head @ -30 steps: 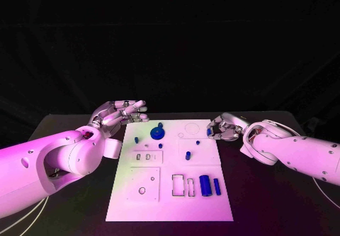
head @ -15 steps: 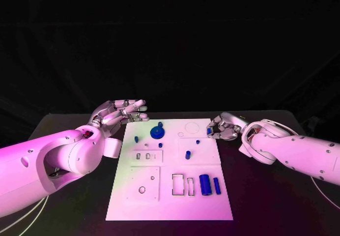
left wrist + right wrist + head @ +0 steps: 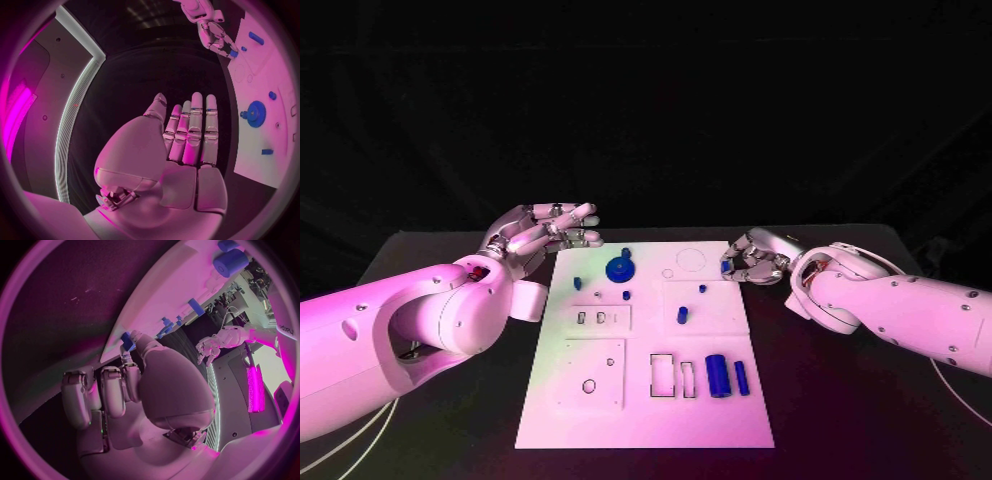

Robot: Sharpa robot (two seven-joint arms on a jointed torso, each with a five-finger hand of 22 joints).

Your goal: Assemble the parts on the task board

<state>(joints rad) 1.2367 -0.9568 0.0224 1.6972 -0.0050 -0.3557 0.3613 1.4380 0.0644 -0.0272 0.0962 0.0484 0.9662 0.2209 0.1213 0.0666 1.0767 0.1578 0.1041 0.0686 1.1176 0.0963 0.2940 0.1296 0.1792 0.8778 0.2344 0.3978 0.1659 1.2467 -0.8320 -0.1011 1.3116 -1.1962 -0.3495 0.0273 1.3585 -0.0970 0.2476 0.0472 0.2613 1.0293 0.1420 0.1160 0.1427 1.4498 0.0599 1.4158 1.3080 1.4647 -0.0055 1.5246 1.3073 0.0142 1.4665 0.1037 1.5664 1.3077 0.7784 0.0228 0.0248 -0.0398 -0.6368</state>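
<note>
A black table carries everything. A black curtain hangs behind it, toward twelve o'clock. Thin pale cables trail at seven o'clock.

1. One white rectangular task board on the black table.
2. One large blue gear-shaped part.
3. Two upright-lying blue cylindrical parts, one thick, one thin.
4. At least five small blue pegs; exact count uncertain.
</note>
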